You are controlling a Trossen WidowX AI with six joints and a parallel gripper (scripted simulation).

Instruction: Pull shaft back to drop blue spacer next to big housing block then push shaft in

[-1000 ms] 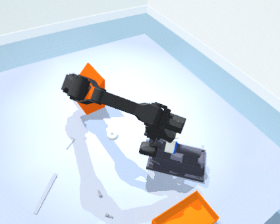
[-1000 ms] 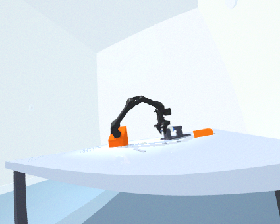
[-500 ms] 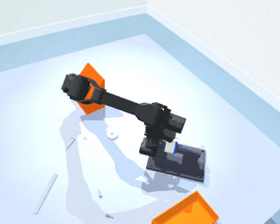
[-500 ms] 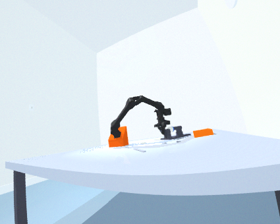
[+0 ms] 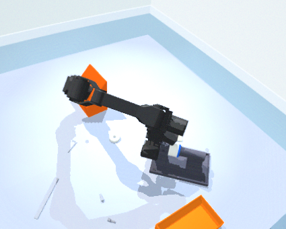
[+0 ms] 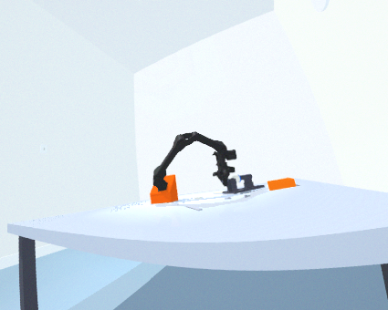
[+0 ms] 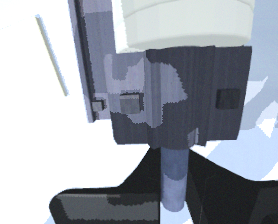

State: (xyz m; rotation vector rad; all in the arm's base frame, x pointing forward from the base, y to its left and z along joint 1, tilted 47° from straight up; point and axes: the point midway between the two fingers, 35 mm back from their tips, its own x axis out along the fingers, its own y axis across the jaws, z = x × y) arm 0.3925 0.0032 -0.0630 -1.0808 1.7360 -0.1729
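My gripper (image 5: 161,146) (image 6: 225,183) (image 7: 164,145) is shut on the grey shaft (image 7: 174,192), whose end sticks out of the near support block (image 7: 200,120). The dark fixture (image 5: 198,176) stands on the table. White spacers (image 5: 173,150) (image 7: 185,25) sit beyond the near block. The blue spacer (image 5: 179,151) (image 6: 238,178) is at their far end, next to the big housing block (image 5: 195,153) (image 6: 247,181). In the wrist view the white spacers hide the blue one and the housing. The shaft inside the spacers is hidden.
An orange bin (image 5: 192,217) (image 6: 281,184) stands near the fixture. A white ring (image 5: 114,138), a long pale bar (image 5: 46,198) (image 7: 51,55), a thin stick (image 5: 72,147) and small grey parts (image 5: 101,198) (image 5: 112,220) lie on the table.
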